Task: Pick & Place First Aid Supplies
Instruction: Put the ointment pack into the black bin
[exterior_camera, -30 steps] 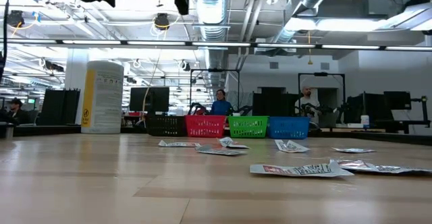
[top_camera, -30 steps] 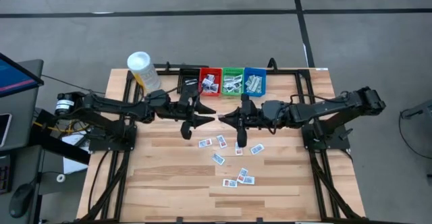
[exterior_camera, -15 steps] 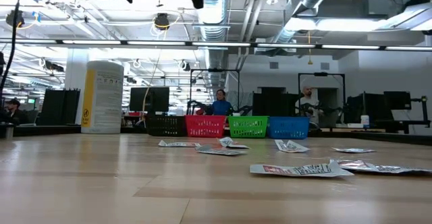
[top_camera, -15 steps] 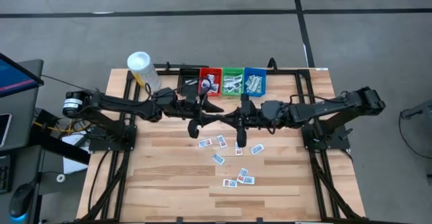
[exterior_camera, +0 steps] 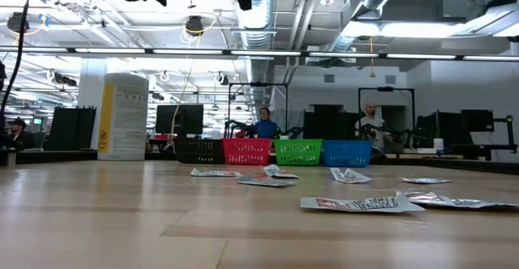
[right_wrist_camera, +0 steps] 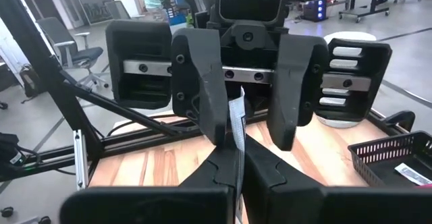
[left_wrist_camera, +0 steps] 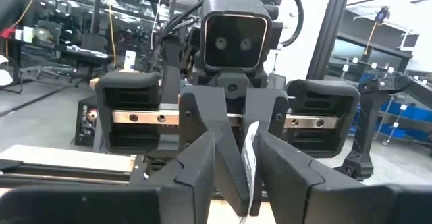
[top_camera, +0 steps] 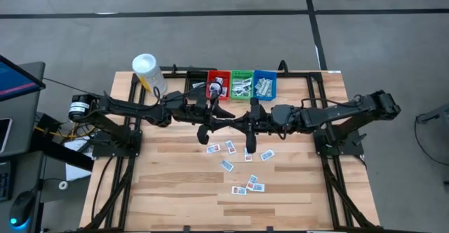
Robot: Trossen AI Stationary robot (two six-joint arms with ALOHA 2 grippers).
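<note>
**A:** My left tool (left_wrist_camera: 239,183) has just slid across and now sits nose to nose with my right tool (right_wrist_camera: 236,173), above the middle of the tabletop (top_camera: 175,184).

**B:** Who's got the packet?

**A:** The right one's clamped on it. The packet (right_wrist_camera: 235,126) stands on edge between the left's fingers, which are spread apart. Looks like a handoff is coming. The other packets (top_camera: 229,147) lie loose underneath.

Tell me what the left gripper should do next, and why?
Probably close the left gripper on the white packet. Its fingers stand open on either side of the packet, which the right gripper holds pinched upright between the two arms, so a handover looks ready.
</note>
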